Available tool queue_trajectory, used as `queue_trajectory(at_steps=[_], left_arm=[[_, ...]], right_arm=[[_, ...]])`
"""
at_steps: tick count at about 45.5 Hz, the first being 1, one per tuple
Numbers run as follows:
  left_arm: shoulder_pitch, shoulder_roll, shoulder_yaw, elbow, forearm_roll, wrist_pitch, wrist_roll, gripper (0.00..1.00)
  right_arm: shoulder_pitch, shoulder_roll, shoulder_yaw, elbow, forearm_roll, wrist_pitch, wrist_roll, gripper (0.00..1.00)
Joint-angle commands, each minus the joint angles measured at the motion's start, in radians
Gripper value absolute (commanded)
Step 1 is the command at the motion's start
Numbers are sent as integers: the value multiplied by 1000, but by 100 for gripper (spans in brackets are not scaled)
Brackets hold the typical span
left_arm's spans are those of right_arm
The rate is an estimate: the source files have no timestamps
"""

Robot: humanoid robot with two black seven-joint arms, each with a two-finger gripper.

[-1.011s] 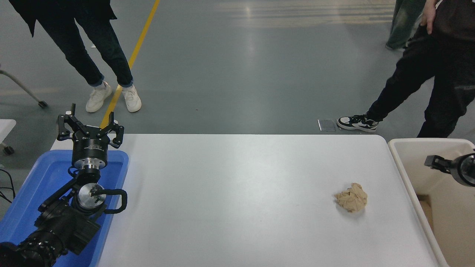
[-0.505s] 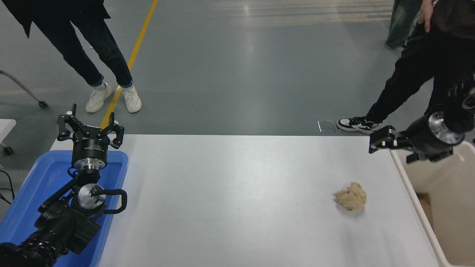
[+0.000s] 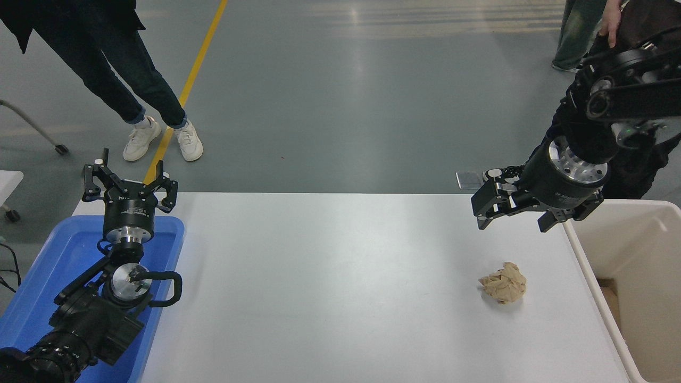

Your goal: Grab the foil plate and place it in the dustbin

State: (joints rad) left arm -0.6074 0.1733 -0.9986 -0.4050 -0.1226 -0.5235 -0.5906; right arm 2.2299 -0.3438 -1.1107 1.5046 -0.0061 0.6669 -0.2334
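White table [image 3: 330, 298] in front of us, bare through the near and middle span; only a crumpled tan paper ball [image 3: 503, 289] sits near the right edge. Our left arm is parked lower left over the blue tray [image 3: 32, 298], left gripper [image 3: 129, 183] pointing away from us with fingers spread, nothing in it. Cream dustbin [image 3: 585, 266] butts against the table's right edge, its rim running alongside it. Our right arm comes in from the upper right, bent down over the far right corner; right gripper [image 3: 492, 205] hangs above the table beyond the paper ball, pointing down, fingers apart, holding nothing. We can't see the foil plate anywhere in view. Past the far edge, open grey floor [image 3: 340, 96], a person's legs [image 3: 138, 101] far left, another person [image 3: 628, 32] far right
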Motion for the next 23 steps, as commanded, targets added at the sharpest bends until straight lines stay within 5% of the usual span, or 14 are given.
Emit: queue_trajectory(at_steps=[1,23], left_arm=[[0,0,0,0,0,0,0,99],[0,-2,-2,0,0,0,0,99]], right_arm=[[92,40,-32,52,110,51,0,100],[129,52,-34,69,130,112,6,100]])
